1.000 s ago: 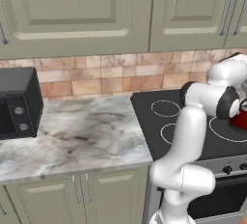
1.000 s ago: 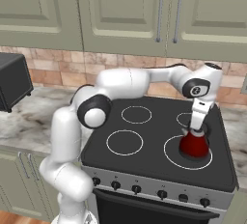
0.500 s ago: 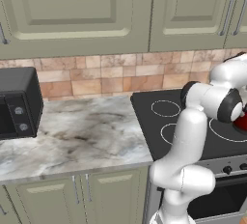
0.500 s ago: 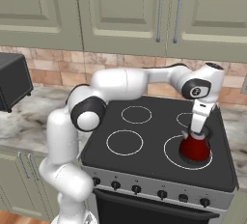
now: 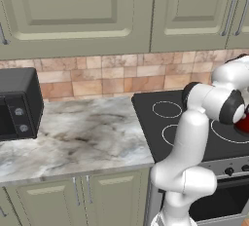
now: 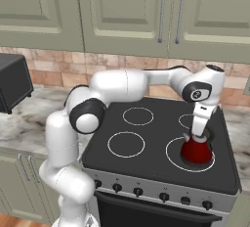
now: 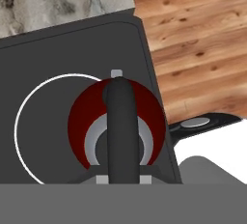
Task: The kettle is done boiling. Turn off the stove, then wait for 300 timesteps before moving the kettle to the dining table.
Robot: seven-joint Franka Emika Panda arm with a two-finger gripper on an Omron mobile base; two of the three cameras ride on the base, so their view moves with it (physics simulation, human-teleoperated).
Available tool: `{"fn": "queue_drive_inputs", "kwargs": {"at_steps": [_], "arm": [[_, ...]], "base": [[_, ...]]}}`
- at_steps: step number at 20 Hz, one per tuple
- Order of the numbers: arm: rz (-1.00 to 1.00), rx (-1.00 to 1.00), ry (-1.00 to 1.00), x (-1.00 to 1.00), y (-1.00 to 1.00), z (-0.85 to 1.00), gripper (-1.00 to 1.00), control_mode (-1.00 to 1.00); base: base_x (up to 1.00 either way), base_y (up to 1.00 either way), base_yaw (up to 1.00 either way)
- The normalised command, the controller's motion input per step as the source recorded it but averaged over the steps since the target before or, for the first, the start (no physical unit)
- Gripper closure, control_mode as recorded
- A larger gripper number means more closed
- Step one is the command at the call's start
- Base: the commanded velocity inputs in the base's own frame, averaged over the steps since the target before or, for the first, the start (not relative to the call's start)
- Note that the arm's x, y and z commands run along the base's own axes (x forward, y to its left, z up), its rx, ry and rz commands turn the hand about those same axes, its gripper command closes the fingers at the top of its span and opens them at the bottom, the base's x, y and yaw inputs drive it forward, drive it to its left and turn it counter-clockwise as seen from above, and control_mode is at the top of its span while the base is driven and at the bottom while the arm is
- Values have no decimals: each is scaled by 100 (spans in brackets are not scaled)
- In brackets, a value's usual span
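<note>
The pincer (image 6: 199,135) points straight down over the small squat red kettle (image 6: 196,150) and is clenched on the kettle's arched handle (image 7: 120,121), which in the hand view runs as a dark bar across the red body and its grey lid. The kettle sits on the white-ringed burner at the front right corner of the black glass stove (image 6: 146,138), near the right edge of the cooktop. In the left base view a sliver of the red kettle (image 5: 243,124) shows behind the white arm's dark-jointed elbow. A row of black knobs (image 6: 151,194) lines the stove's silver front, below the cooktop. To the stove's left lies the marbled grey bench (image 5: 73,132), with a black microwave (image 5: 17,103) at its far left end, against the tan tiled wall. Pale green cabinets (image 6: 122,11) hang above.
</note>
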Motion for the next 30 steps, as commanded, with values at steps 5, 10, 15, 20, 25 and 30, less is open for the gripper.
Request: {"fn": "queue_drive_inputs", "kwargs": {"at_steps": [5,10,15,20,25,30], "arm": [[0,0,0,0,0,0,100,100],[0,0,0,0,0,0,100,100],[0,0,0,0,0,0,100,100],[0,0,0,0,0,0,100,100],[0,0,0,0,0,0,100,100],[0,0,0,0,0,0,100,100]], "base": [[-16,-5,-7],[-18,-7,-13],[-28,-16,-15],[-37,-10,-17],[-52,-19,-19],[-49,-17,-20]]}}
